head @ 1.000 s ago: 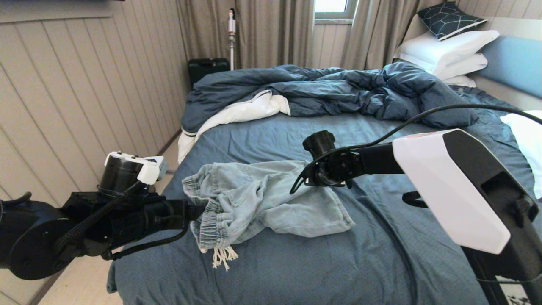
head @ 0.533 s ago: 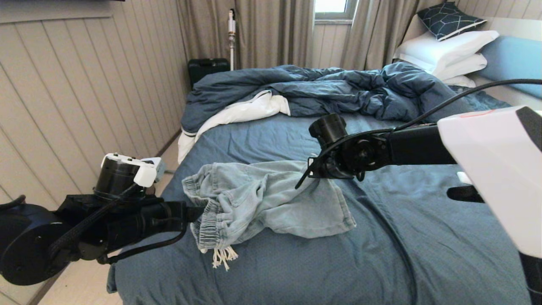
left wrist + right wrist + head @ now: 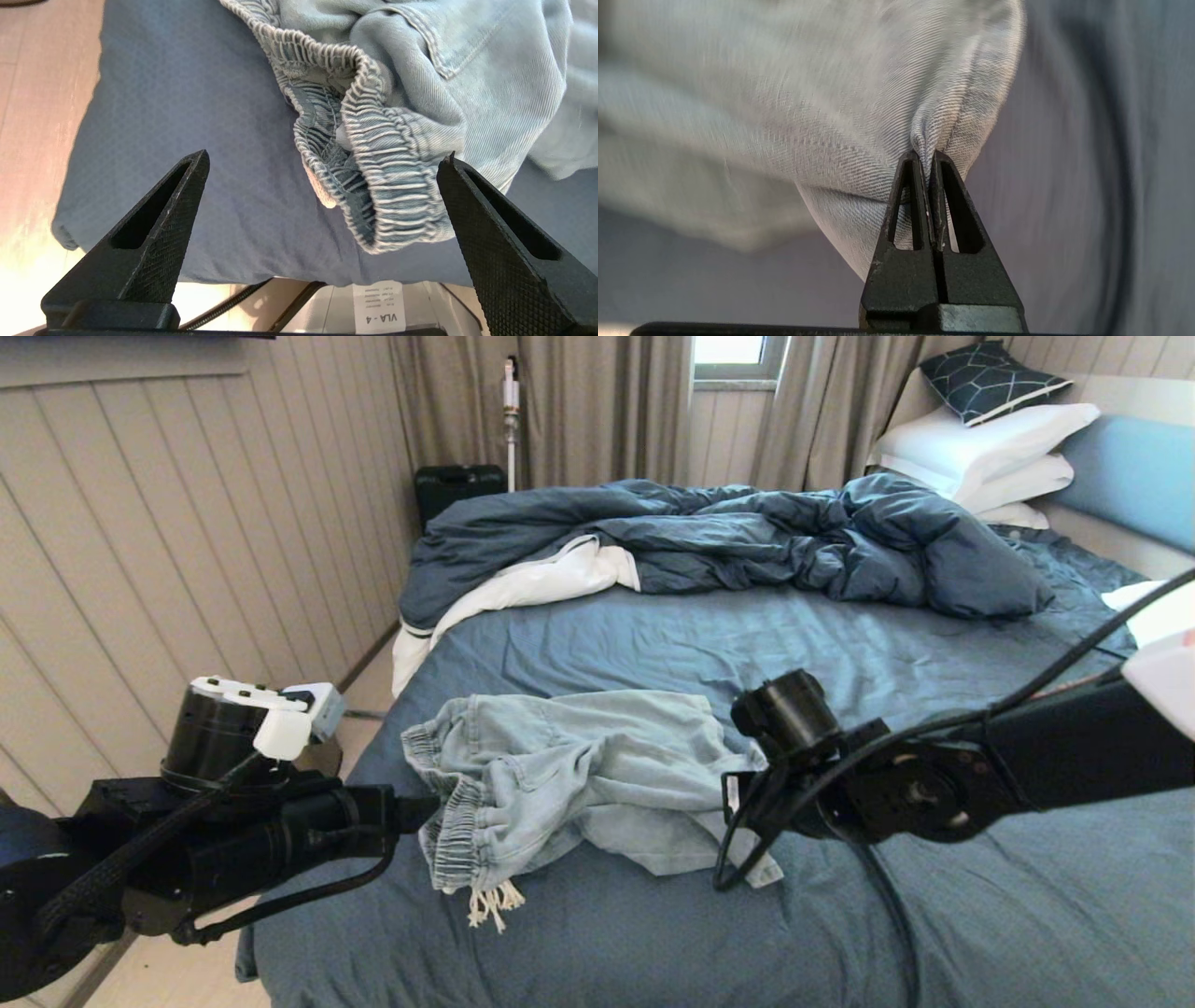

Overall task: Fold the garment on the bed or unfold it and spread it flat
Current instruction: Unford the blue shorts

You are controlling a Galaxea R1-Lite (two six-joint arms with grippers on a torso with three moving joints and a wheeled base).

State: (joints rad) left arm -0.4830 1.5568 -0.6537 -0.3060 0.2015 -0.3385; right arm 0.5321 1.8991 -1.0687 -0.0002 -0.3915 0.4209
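Near edge of the bed (image 3: 840, 933): left gripper (image 3: 322, 168) sits at the bed's left edge, level with the waistband, fingers (image 3: 154, 233) spread wide, empty. One finger is over bare sheet, the other beside the gathered elastic. No contact with cloth visible.

The garment (image 3: 579, 775), pale denim shorts, lies crumpled on the near left part of the sheet. Long axis runs roughly left to right across the bed: waistband end toward the left edge, leg end toward the right. White drawstring tassels (image 3: 493, 903) hang at the near side, below the waistband.

Right gripper (image 3: 928, 154) is at the leg end, low over the sheet. Right wrist view shows fingers pressed together, pinching a fold of the denim hem; the head view hides this behind the wrist housing. Left wrist view shows the waistband turned open, darker inside face exposed, which the head view does not show clearly.

Farther back: rumpled dark duvet (image 3: 728, 537), then white pillows (image 3: 980, 453) at the headboard (image 3: 1134, 471).
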